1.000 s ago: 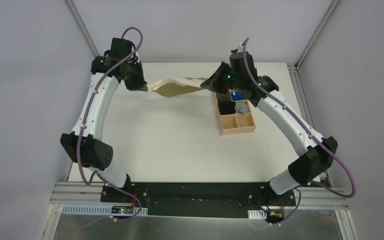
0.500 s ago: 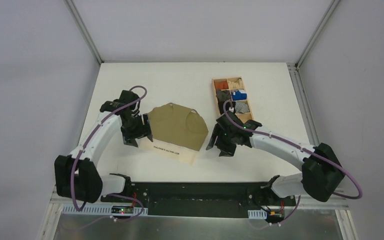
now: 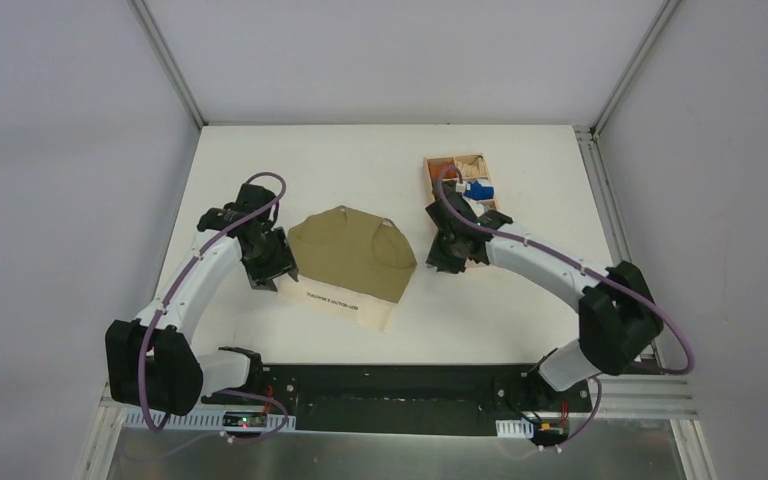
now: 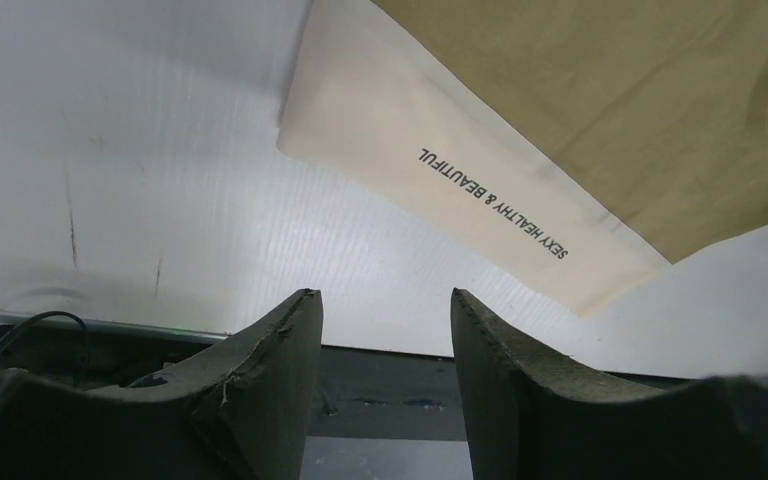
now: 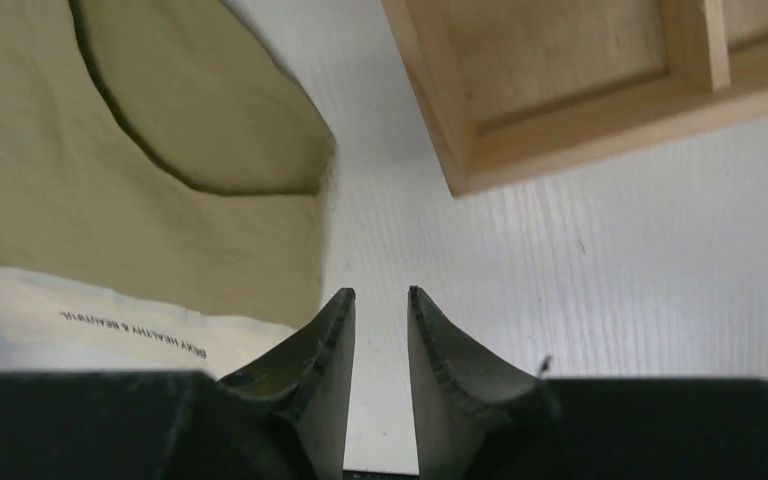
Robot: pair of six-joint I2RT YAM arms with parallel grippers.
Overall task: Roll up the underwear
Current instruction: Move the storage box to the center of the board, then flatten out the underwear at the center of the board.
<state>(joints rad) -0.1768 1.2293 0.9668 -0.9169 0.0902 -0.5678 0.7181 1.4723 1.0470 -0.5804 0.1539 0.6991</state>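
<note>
The underwear (image 3: 352,255) lies flat mid-table, olive-khaki, its cream waistband (image 3: 345,302) with dark lettering toward the near edge. My left gripper (image 3: 263,282) hovers just off the garment's left edge, jaws open and empty. In the left wrist view the left gripper (image 4: 385,300) is over bare table short of the waistband (image 4: 440,190). My right gripper (image 3: 450,264) sits off the garment's right edge, beside the box. The right wrist view shows the right gripper (image 5: 381,295) with a narrow gap, holding nothing, and the underwear (image 5: 110,180) to its left.
A compartmented wooden box (image 3: 455,158) stands at the back right, partly under the right arm, holding small orange (image 3: 441,170) and blue (image 3: 478,190) bundles. Its corner (image 5: 480,160) lies just ahead of the right fingers. The table's dark near rail (image 4: 380,385) is close to the left fingers.
A second ago both grippers held the underwear stretched at the far end. They laid it flat mid-table and let go. Since then the right gripper has drawn back toward the box and narrowed.
</note>
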